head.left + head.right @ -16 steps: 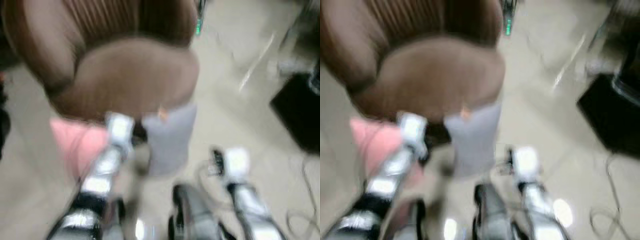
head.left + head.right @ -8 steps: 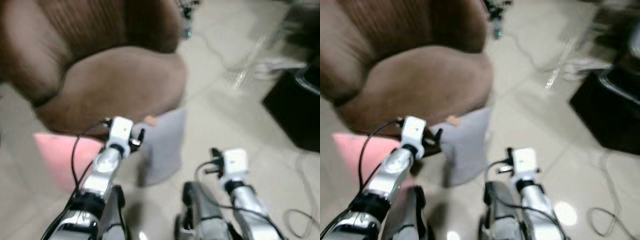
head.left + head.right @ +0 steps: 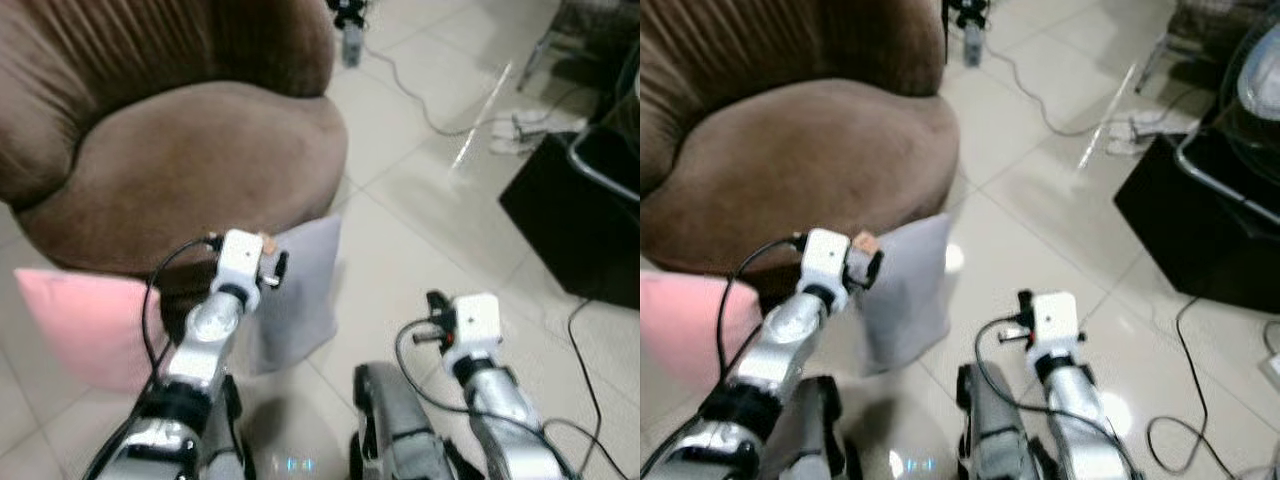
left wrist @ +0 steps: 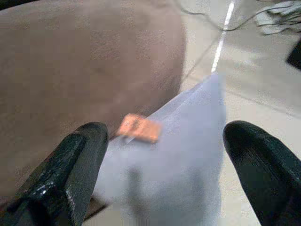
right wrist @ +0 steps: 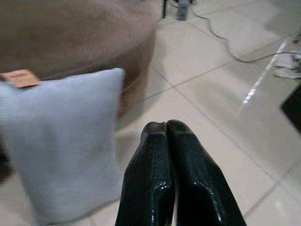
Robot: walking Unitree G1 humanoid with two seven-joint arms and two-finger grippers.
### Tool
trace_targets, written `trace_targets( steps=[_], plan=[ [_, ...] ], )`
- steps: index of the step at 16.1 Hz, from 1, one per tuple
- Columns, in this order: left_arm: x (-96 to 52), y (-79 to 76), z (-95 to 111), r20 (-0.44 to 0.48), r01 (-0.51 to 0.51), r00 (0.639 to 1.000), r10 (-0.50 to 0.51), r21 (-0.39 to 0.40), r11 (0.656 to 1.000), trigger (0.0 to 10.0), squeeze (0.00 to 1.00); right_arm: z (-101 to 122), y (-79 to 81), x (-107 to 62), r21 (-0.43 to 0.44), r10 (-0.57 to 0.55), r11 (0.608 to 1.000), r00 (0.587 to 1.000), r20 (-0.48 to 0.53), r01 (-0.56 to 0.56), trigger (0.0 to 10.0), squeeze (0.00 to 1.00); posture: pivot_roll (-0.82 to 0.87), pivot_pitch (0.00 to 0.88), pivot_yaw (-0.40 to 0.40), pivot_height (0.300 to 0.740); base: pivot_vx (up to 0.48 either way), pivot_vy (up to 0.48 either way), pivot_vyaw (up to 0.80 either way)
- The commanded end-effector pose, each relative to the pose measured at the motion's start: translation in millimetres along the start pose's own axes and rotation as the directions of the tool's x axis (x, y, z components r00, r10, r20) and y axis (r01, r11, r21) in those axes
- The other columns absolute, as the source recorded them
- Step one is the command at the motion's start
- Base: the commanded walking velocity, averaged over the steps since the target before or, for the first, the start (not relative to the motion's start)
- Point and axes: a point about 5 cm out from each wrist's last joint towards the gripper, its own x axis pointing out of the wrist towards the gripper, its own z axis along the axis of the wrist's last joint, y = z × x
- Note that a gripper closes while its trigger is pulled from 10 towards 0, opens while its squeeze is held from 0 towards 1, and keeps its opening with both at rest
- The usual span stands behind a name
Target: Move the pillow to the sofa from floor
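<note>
- Grey pillow — stands upright on the tiled floor, leaning against the near side of the brown sofa; an orange tag sits at its top edge.
- Pink pillow — on the floor left of the grey one, also against the sofa.
- Left gripper — fingers spread wide, one either side of the grey pillow's top, not gripping it.
- Right gripper — fingers pressed together, empty, over the floor right of the grey pillow.
- Black box — far right.

A pink cushion (on the floor), black box, trailing cables.
</note>
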Motion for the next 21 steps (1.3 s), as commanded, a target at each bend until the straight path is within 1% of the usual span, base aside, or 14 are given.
trace_targets(
  steps=[1, 2, 5, 7, 9, 10, 11, 12, 13, 14, 15, 18, 20, 21],
  plan=[
    [-3.1, 1.4, -6.6, -0.02, -0.005, 1.0, 0.005, -0.016, 1.0, 10.0, 0.0, -5.0, 1.2, -3.3, -0.003, 0.008, 1.0, 1.0, -0.023, -0.008, 10.0, 0.0, -0.13, 0.163, -0.045, 0.569, 0.48, 0.0, 0.0],
    [-3.2, 1.5, -8.2, -0.035, -0.01, 0.999, 0.01, -0.007, 1.0, 10.0, 0.0, -5.1, 1.4, -3.0, -0.005, 0.011, 1.0, 1.0, -0.024, -0.011, 10.0, 0.0, -0.13, 0.163, -0.047, 0.569, 0.48, 0.0, 0.0],
    [-4.0, 2.5, -12.7, -0.062, -0.031, 0.998, 0.032, 0.006, 0.999, 10.0, 0.0, -5.6, 0.8, -3.6, -0.005, 0.012, 1.0, 1.0, -0.028, -0.012, 10.0, 0.0, -0.13, 0.167, -0.048, 0.569, 0.0, 0.0, 0.0],
    [-5.6, 9.6, -17.4, -0.091, -0.029, 0.995, 0.029, 0.002, 1.0, 10.0, 0.0, -6.5, 0.5, -5.9, -0.004, 0.009, 1.0, 0.999, -0.033, -0.009, 10.0, 0.0, -0.13, 0.176, -0.047, 0.569, 0.0, 0.0, 0.0],
    [-3.3, 30.4, -15.8, -0.124, -0.015, 0.992, 0.022, 0.057, 0.998, 10.0, 0.0, -6.7, 1.9, -8.9, 0.002, 0.004, 1.0, 0.999, -0.034, -0.004, 10.0, 0.0, -0.14, 0.193, -0.041, 0.569, 0.0, 0.0, 0.0],
    [1.4, 56.5, -7.8, -0.152, -0.035, 0.987, 0.056, 0.139, 0.99, 10.0, 0.0, -8.4, 2.3, -12.4, 0.007, 0.0, 1.0, 0.999, -0.039, 0.0, 10.0, 0.0, -0.14, 0.205, -0.03, 0.569, 0.0, 0.0, 0.0],
    [2.1, 62.1, -6.1, -0.163, -0.027, 0.985, 0.054, 0.162, 0.986, 10.0, 0.0, -9.0, 2.5, -14.2, 0.009, -0.003, 1.0, 0.999, -0.041, 0.003, 10.0, 0.0, -0.14, 0.217, -0.024, 0.569, 0.0, 0.0, 0.0],
    [3.8, 79.2, -2.7, -0.213, -0.027, 0.973, 0.086, 0.266, 0.964, 10.0, 0.0, -12.6, 1.3, -20.8, 0.014, -0.019, 1.0, 0.998, -0.054, 0.02, 10.0, 0.0, -0.16, 0.234, -0.017, 0.569, 0.0, 0.0, 0.0],
    [4.7, 81.7, -1.3, -0.224, -0.023, 0.97, 0.091, 0.287, 0.958, 10.0, 0.0, -13.7, 0.7, -23.1, 0.014, -0.024, 1.0, 0.998, -0.059, 0.025, 10.0, 0.0, -0.16, 0.237, -0.016, 0.569, 0.0, 0.0, 0.0],
    [8.2, 81.6, 1.7, -0.248, 0.002, 0.965, 0.087, 0.336, 0.942, 10.0, 0.0, -15.9, -1.4, -33.5, 0.018, -0.049, 0.999, 0.996, -0.073, 0.051, 10.0, 0.0, -0.2, 0.267, -0.009, 0.569, 0.0, 0.0, 0.0],
    [9.0, 80.3, 1.8, -0.254, 0.019, 0.964, 0.078, 0.356, 0.934, 10.0, 0.0, -16.1, -1.3, -41.3, 0.02, -0.061, 0.998, 0.995, -0.078, 0.063, 10.0, 0.0, -0.23, 0.288, -0.004, 0.569, 0.0, 0.0, 0.0],
    [13.1, 59.8, -8.0, -0.329, 0.11, 0.944, 0.011, 0.346, 0.932, 10.0, 0.0, -20.8, -1.8, -72.3, 0.019, -0.111, 0.993, 0.986, -0.125, 0.114, 10.0, 0.0, -0.32, 0.356, 0.006, 0.569, 0.0, 0.0, 0.0],
    [13.6, 53.1, -12.6, -0.358, 0.127, 0.934, 0.01, 0.359, 0.925, 10.0, 0.0, -17.5, 1.3, -91.9, 0.01, -0.136, 0.99, 0.981, -0.14, 0.139, 10.0, 0.0, -0.37, 0.409, 0.017, 0.569, 0.0, 0.0, 0.0],
    [13.9, 49.1, -15.2, -0.369, 0.131, 0.929, 0.022, 0.386, 0.913, 10.0, 0.0, -17.1, 1.8, -102.9, 0.011, -0.156, 0.987, 0.975, -0.157, 0.159, 10.0, 0.0, -0.39, 0.428, 0.019, 0.569, 0.0, 0.0, 0.0]
  ],
)
